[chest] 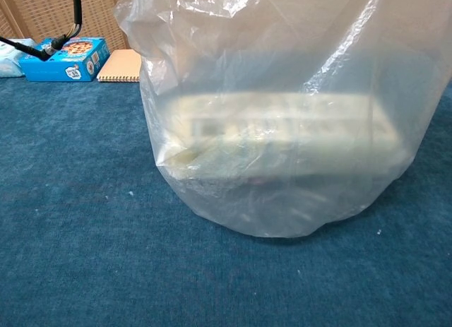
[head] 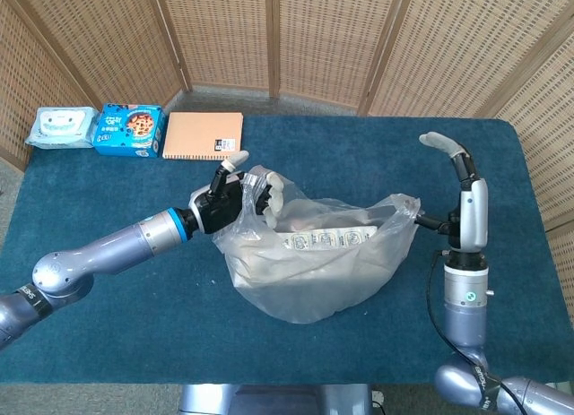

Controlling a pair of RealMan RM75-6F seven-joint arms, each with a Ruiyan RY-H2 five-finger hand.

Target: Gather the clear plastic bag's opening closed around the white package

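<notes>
**Bag held at both ends of its mouth**

The left rim of the clear plastic bag (head: 309, 272) is gripped by the left hand (head: 235, 203), whose fingers are curled over the film at the far left of the opening. At the right end of the opening, the rim is met by the right hand (head: 462, 195), which stands upright with its fingers stretched upward; a thin part reaching sideways from it touches the film, but whether the film is actually held cannot be told. Between the two hands the mouth is stretched wide and left open.

The white package (head: 327, 237) is seen inside the bag, lying lengthwise with its printed side up. In the chest view the package (chest: 282, 140) is blurred behind the film of the bag (chest: 282, 73), which rests on the blue surface (head: 134, 325).

At the far left edge of the surface, a wipes pack (head: 61, 126), a blue box (head: 128, 129) and a tan notebook (head: 203, 134) are lined up side by side.
</notes>
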